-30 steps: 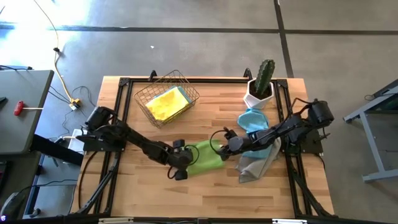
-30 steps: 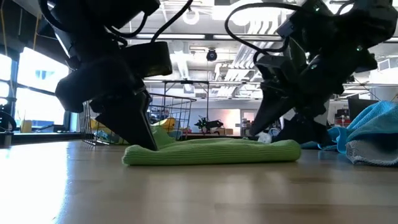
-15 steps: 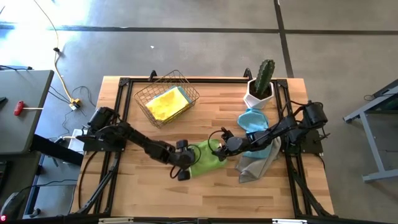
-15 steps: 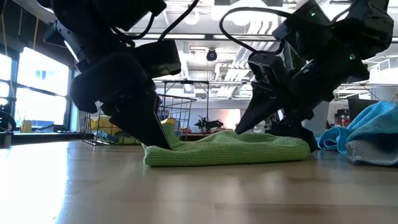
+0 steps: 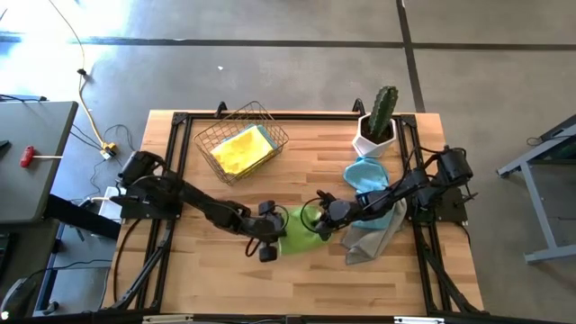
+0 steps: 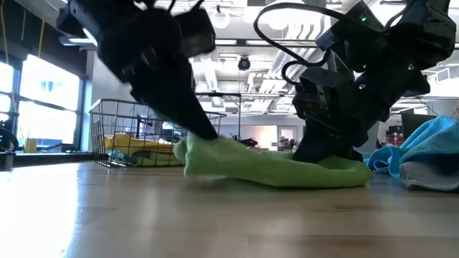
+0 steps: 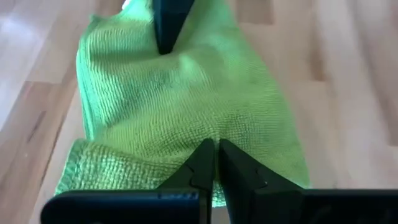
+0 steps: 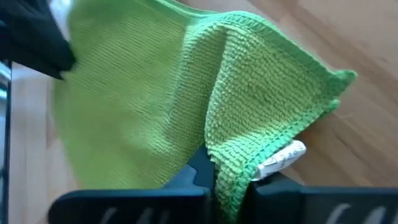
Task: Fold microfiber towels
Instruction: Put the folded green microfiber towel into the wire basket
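Near the middle of the high view, slightly below centre, the lime green towel point(image 5: 297, 230) lay on the table point(image 5: 216, 270) as a compact, bunched shape with both arms at it. The left gripper point(image 5: 272, 222) was pinched tight on the towel's left edge; its wrist view showed the two fingers point(image 7: 200, 163) drawn together with green cloth caught between them. The right gripper point(image 5: 322, 221) gripped the towel's right edge, and in its wrist view a hemmed corner with a small white tag point(image 8: 281, 157) draped over its closed fingers point(image 8: 198, 169). In the low view the left side of the cloth was raised off the wood while the right side lay flat, so a fold on this towel looked to be in progress rather than finished. At centre right of the high view a light blue towel point(image 5: 364, 172) and a grey towel point(image 5: 369, 236) lay loose and rumpled in a pile, apparently not yet folded. In the upper left of the table the wire basket point(image 5: 241, 142) held a yellow towel point(image 5: 239, 150) with a blue edge showing beside it; whether those were folded could not be told. A potted cactus point(image 5: 377, 121) stood at the upper right. By this reckoning most of the work remained.
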Tool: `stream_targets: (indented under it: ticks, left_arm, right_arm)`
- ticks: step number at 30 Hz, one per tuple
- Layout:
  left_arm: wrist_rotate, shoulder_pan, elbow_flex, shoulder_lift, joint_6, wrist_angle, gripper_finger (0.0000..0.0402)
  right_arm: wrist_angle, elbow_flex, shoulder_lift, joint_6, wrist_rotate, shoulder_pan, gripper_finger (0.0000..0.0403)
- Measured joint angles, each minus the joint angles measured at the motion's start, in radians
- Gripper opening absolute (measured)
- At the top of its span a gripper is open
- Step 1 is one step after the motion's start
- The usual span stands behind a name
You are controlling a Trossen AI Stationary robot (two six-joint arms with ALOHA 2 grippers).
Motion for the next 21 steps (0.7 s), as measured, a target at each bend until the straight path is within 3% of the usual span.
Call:
stream_targets:
  ticks: [7,11,16,21]
  left_arm:
    - [0.137,-0.003,0.001,-0.073,0.007,-0.019,0.0026]
    - [0.162,-0.004,0.002,-0.101,0.045,-0.015,0.0051]
    - [0.134,0.006,0.001,-0.102,0.154,0.030,0.0098]
    - [0.013,0.029,0.001,-0.102,0.215,0.094,0.0152]
  right_arm:
    - [-0.023,-0.003,-0.074,-0.256,-0.022,0.008,0.0005]
    - [-0.071,-0.003,-0.124,-0.421,-0.029,0.020,0.0003]
    - [-0.101,-0.003,-0.177,-0.669,-0.034,0.044,0.0002]
    - [-0.131,-0.002,-0.198,-0.956,-0.025,0.083,0.0001]
